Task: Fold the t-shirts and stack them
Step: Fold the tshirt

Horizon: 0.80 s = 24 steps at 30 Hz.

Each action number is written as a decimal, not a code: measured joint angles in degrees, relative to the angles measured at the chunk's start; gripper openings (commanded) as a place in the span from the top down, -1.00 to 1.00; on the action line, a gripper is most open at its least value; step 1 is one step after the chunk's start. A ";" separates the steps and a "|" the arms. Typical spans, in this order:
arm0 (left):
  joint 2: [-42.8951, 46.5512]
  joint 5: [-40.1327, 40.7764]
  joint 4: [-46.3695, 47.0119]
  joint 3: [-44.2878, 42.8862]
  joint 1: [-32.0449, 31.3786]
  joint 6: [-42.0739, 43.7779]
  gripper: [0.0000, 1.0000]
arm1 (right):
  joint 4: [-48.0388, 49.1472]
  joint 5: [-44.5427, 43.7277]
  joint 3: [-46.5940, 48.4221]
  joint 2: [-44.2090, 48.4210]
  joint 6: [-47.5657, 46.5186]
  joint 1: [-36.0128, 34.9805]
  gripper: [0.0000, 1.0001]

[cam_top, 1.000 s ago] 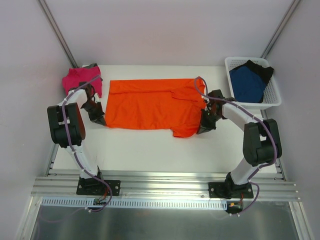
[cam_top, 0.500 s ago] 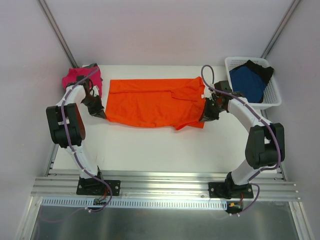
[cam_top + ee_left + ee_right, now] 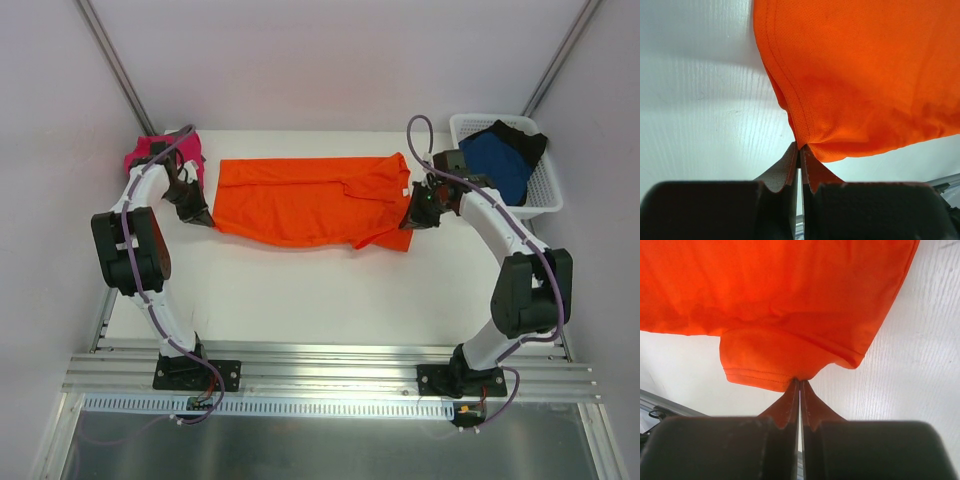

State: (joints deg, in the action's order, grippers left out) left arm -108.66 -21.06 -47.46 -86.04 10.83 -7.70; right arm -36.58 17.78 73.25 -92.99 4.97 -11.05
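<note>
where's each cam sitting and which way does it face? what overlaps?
Top external: above and behind the bases, looking down at the table; both arms show whole.
Left wrist: on the left wrist, looking along the left fingers, shut on a corner of the orange t-shirt.
Right wrist: likewise on the right arm; the right fingers pinch a hemmed edge.
Shared: all three see the orange t-shirt; the top view shows both pinch spots.

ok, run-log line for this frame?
left gripper: shut on orange t-shirt, near-left corner | right gripper: shut on its near-right corner | pink t-shirt: far left | blue t-shirt: in basket
</note>
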 measured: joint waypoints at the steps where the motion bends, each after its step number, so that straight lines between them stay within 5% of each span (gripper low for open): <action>1: -0.02 -0.11 -0.02 -0.17 -0.02 0.04 1.00 | 0.13 0.00 0.74 -0.07 0.00 0.04 0.99; 24: -7.58 0.55 -0.39 -13.22 -2.14 0.96 1.00 | 1.25 -1.31 18.05 -13.68 -1.66 0.15 0.99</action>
State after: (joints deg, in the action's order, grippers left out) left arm -116.25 -20.51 -47.86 -99.26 8.69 -6.74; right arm -35.33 16.47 91.31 -106.67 3.31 -10.90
